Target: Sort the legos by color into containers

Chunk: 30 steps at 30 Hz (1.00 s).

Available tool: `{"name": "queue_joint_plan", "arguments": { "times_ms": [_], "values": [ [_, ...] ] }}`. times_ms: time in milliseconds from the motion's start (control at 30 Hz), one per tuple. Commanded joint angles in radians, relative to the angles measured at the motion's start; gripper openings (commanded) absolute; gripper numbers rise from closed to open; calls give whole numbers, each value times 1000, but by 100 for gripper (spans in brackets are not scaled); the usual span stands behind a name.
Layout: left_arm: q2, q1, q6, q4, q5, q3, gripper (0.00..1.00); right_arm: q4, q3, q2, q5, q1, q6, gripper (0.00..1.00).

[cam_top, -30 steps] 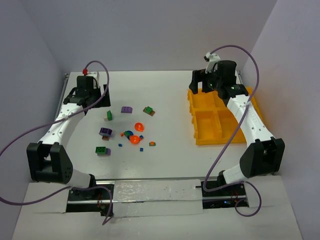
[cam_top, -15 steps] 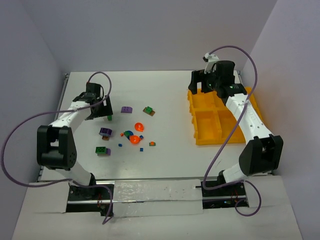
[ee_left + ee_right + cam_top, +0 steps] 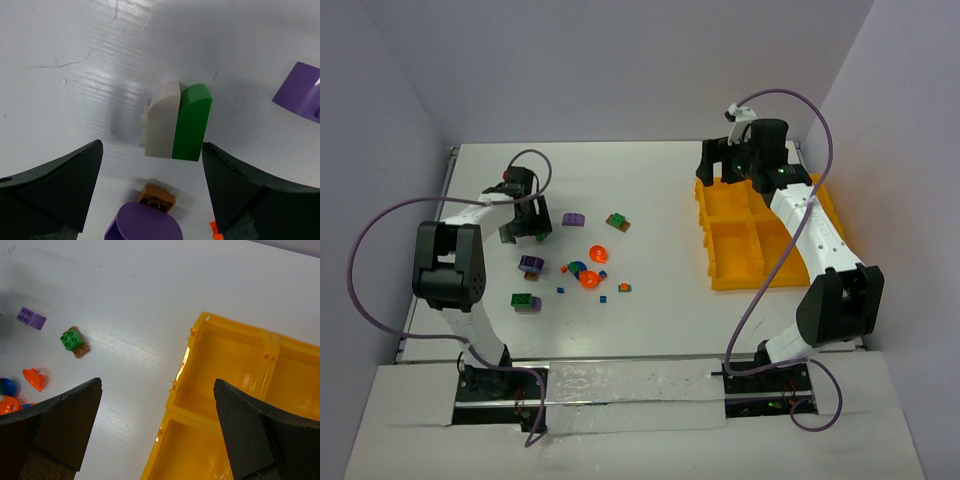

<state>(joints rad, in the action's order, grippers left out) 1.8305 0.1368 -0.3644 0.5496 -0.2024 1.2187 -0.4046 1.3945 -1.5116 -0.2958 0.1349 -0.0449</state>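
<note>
The legos lie scattered left of centre. A green-and-white brick stands on the table just ahead of my left gripper, which is open, with a finger on either side and not touching it. From above, that gripper hangs over the green brick. A brown brick with a purple piece lies below the jaws. My right gripper is open and empty over the far-left corner of the yellow tray, whose containers show nothing inside.
Loose on the table are a purple brick, a green-and-brown brick, two orange dishes, a purple-brown piece, a green-purple piece and tiny blue and orange bits. The tray sits at the right.
My left arm has come down over the green brick, its jaws narrowing slightly. The right arm has hardly moved.
</note>
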Motion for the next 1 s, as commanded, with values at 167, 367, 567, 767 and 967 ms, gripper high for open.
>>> {"name": "queue_joint_plan", "arguments": {
  "times_ms": [167,367,567,767,967],
  "values": [
    [43,21,-16,-43,-19,60,83,18,53,-7,-6,-1,20,100],
    [47,23,-3,-62,10,46,74,14,46,-9,-17,4,27,100],
    [47,24,12,-89,37,26,67,15,47,-17,-36,11,41,100],
    [50,26,37,-122,50,3,57,15,46,-26,-58,19,43,100],
    [53,27,44,-120,66,-7,44,15,49,-32,-86,28,85,100]
  ]
}}
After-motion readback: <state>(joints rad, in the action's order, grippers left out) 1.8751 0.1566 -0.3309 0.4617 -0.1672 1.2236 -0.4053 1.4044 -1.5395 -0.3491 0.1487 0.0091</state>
